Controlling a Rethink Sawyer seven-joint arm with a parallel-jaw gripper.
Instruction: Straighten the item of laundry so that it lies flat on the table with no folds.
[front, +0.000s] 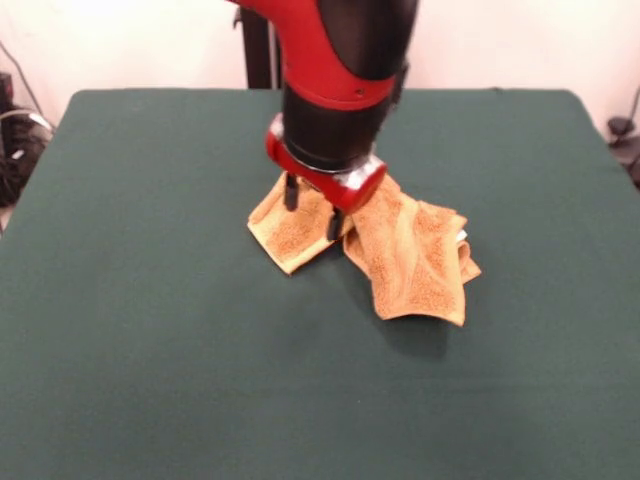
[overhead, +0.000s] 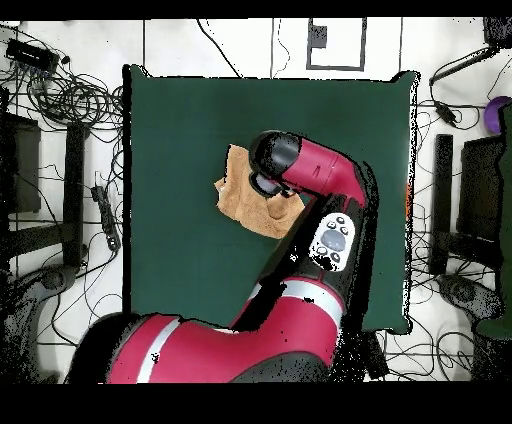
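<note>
The golden-orange towel (front: 415, 260) lies crumpled and folded near the middle of the dark green table (front: 150, 330). One lobe spreads to the left and a thicker, doubled-over lobe to the right, with a small white tag (front: 462, 237) at its right edge. My gripper (front: 312, 208) points down at a slight tilt over the left lobe. Its two dark fingers stand apart, with their tips a few centimetres above the cloth. In the overhead view the arm covers much of the towel (overhead: 240, 195), and the gripper itself is hidden under the wrist.
The table (overhead: 180, 130) reaches far beyond the towel on every side. Cables and equipment lie on the floor around it. The robot's pedestal post (front: 262, 45) stands at the far edge.
</note>
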